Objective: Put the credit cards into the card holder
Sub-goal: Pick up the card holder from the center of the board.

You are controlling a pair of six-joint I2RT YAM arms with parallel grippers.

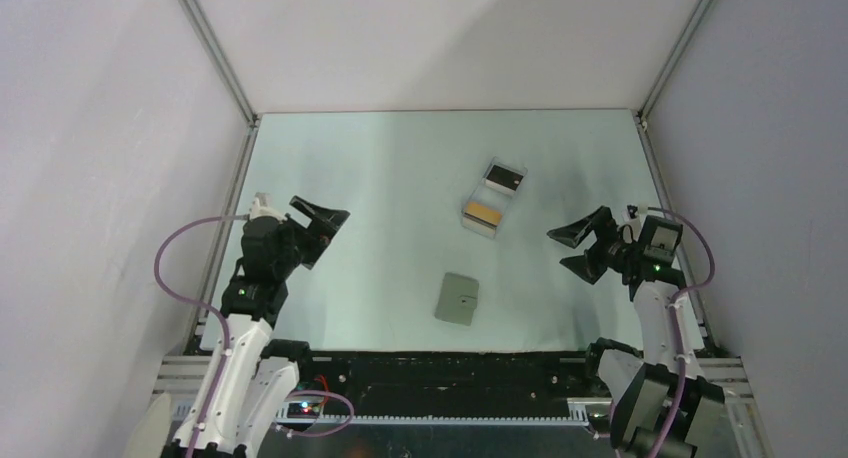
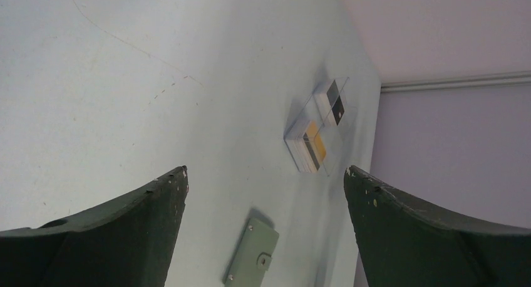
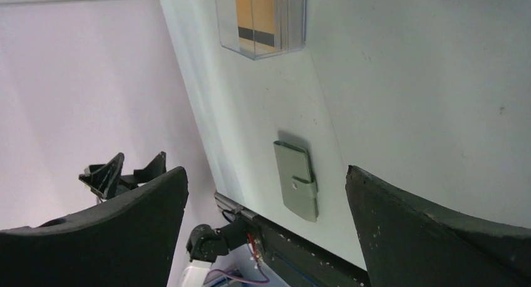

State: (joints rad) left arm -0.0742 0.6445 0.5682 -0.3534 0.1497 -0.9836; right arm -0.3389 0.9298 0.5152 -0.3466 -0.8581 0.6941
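Note:
The card holder (image 1: 458,299) is a flat grey-green wallet, folded closed with its snap tab up, lying near the table's front middle; it also shows in the wrist views (image 2: 252,254) (image 3: 295,180). The credit cards (image 1: 481,214) stand as an orange-gold stack in a clear tray (image 1: 494,198), with a black one (image 1: 503,179) in the tray's far part. The stack shows too in the wrist views (image 2: 316,146) (image 3: 266,24). My left gripper (image 1: 328,240) (image 2: 267,171) hovers open at the left. My right gripper (image 1: 566,250) (image 3: 266,169) hovers open at the right. Neither touches anything.
White enclosure walls (image 1: 110,128) and metal frame rails (image 1: 230,88) close in the table on three sides. The black front rail (image 1: 450,373) runs along the near edge between the arm bases. My left gripper (image 3: 119,174) is also visible in the right wrist view.

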